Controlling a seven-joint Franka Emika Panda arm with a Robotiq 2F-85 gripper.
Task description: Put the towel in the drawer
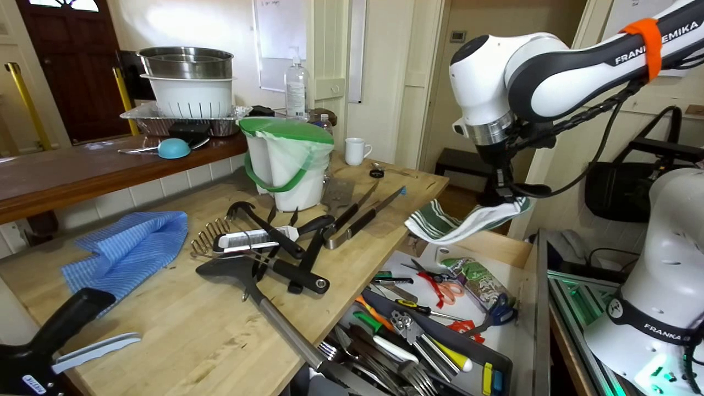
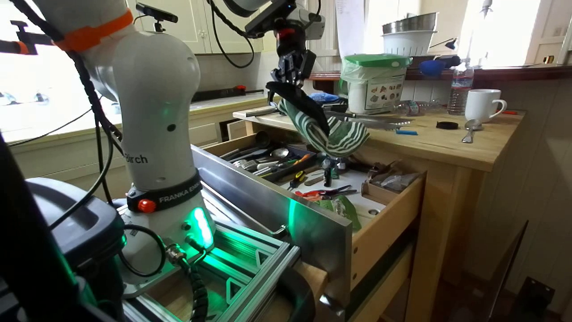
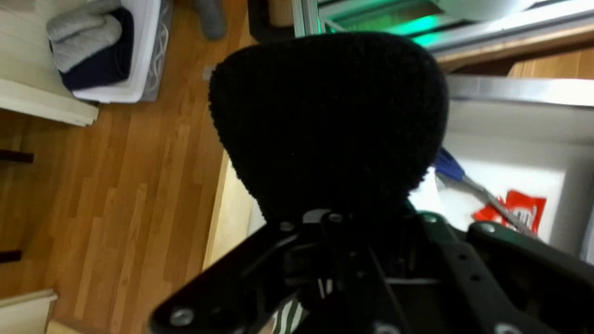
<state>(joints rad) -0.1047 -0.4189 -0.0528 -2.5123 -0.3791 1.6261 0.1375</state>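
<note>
Your green-and-white striped cloth towel (image 2: 346,138) hangs in the air above the pulled-out wooden drawer with a steel front (image 2: 389,228), near the edge of the pale wooden tabletop (image 1: 181,330), and your jaws are clenched on its upper part; a black, fuzzy-edged cloth (image 3: 329,125) lies against the stripes there, and you cannot tell whether it belongs to the same towel. Below, that drawer holds a dark grey plastic cutlery tray (image 1: 484,355), crowded with metal forks (image 1: 418,377), a silver two-handled metal tool (image 1: 408,325) and handles in green, orange and white. Outside the tray but inside the drawer, you have a green patterned plastic bag (image 1: 481,280), blue-handled scissors (image 1: 500,303) and a red packet (image 3: 522,202), and an exterior view also shows you a small brown cardboard box (image 2: 377,194) with clear plastic bags (image 2: 400,181) in it. On the tabletop stands a white plastic bucket with a green lid (image 1: 286,159), translucent liner showing below the lid, its inside hidden from you. Farther along is an upright white mug (image 1: 355,151), whose inside you cannot see either. Beside the tabletop, on a raised dark wooden ledge (image 1: 55,181), a white slotted plastic colander (image 1: 192,99) bears shiny steel bowls (image 1: 187,66) and stands on or in a silver foil tray (image 1: 157,127). Your wrist view looks down on a white plastic bin (image 3: 147,51) on the wooden floor (image 3: 153,208), with grey and navy cloth (image 3: 93,41) in it.
</note>
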